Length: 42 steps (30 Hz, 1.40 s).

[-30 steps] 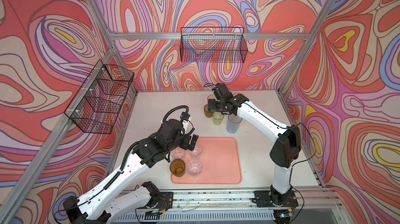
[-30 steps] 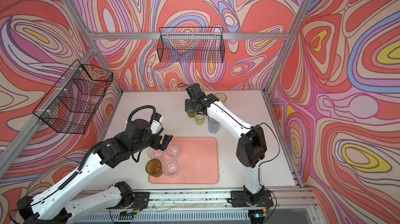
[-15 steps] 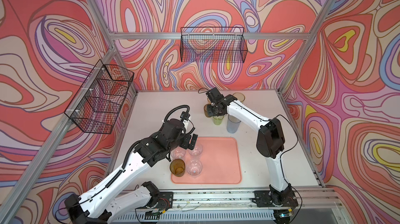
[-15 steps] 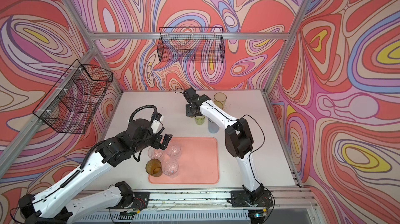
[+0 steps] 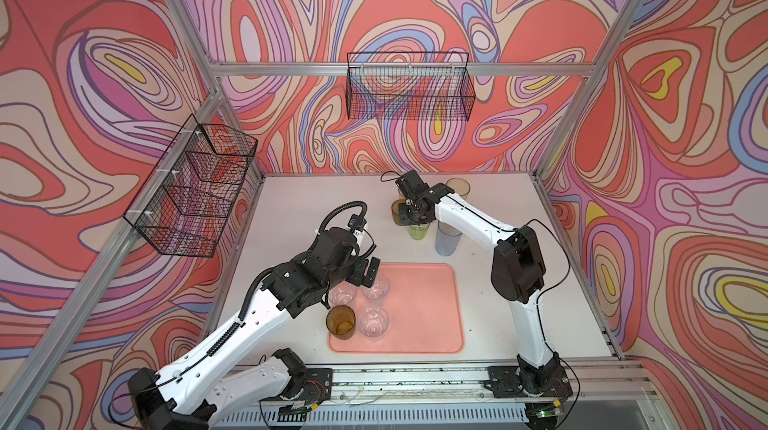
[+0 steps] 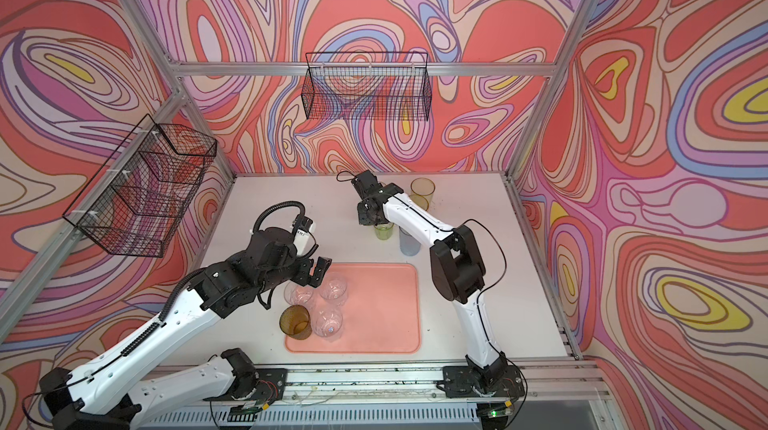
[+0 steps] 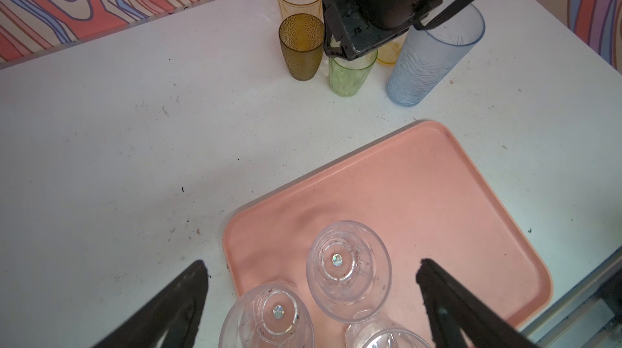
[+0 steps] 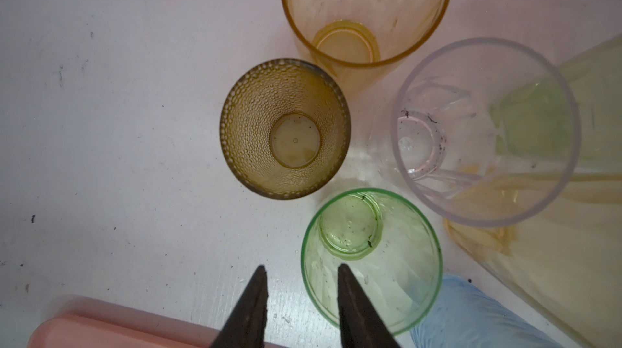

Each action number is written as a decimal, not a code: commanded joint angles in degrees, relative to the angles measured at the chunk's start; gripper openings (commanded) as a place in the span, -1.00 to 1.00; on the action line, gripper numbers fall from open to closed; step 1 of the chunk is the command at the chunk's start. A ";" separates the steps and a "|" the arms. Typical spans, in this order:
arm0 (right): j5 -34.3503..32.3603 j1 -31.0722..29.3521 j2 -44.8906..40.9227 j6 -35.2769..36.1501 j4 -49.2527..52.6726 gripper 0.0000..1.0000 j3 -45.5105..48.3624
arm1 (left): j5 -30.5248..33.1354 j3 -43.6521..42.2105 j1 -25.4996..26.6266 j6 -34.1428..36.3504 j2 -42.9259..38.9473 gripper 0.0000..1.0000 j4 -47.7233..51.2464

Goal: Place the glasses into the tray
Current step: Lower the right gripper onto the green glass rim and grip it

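The tray (image 5: 419, 311) lay on the tabletop (image 5: 299, 215) near its front edge, about midway along it. In its left half stood 4 of the glasses: 3 clear glasses (image 5: 374, 319) and 1 amber glass (image 5: 340, 322) at the tray's front-left corner, the same 4 in the same spots as 1 second earlier. The left gripper (image 7: 311, 264) hung over the clear ones by the tray's rear-left corner, its fingers spread wide and holding nothing; that arm had barely shifted

The other glasses stood in a cluster toward the tabletop's rear edge, behind the tray. There the right gripper (image 8: 301, 267) pointed down at the green glass (image 8: 370, 272), which stood at the cluster's front, just beside the brown glass (image 8: 286, 127) and the tall pale blue glass (image 5: 448, 238), with an orange glass (image 8: 367, 9) behind. Its fingers had drawn closer together than 1 second before, yet a gap remained: 1 finger lined up inside the green rim, the other outside, and neither clearly touched the wall between them. Over that second the right arm's elbow had swung in toward the tabletop's middle, and the gripper had sunk closer to the tabletop. No glass in the cluster had moved
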<state>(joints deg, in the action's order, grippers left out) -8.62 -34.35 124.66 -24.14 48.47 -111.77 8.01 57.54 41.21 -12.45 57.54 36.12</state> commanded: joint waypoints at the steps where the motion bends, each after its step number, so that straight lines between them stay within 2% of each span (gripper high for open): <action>1: 0.40 0.47 1.70 0.15 -0.32 -0.36 0.56 | 0.95 0.18 0.19 -0.38 0.26 1.00 0.74; 7: 0.30 0.54 2.74 -0.01 -0.04 -0.42 0.58 | 0.88 0.21 0.17 -0.47 0.34 1.00 0.73; 13: 0.54 0.57 3.13 0.01 -0.11 -0.58 0.93 | 0.86 0.29 0.19 -0.61 0.68 1.00 0.90; 28: 1.34 0.57 4.22 -0.05 -0.37 -0.70 1.64 | 0.78 0.65 0.17 -0.65 1.78 1.00 1.39; 42: 3.57 0.59 1.51 -0.27 -1.50 -1.00 3.81 | 1.22 0.73 0.19 -0.47 2.01 1.00 1.59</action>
<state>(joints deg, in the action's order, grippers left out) -6.94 -34.09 127.70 -23.99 47.55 -109.84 8.03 57.54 41.21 -12.67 59.35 36.60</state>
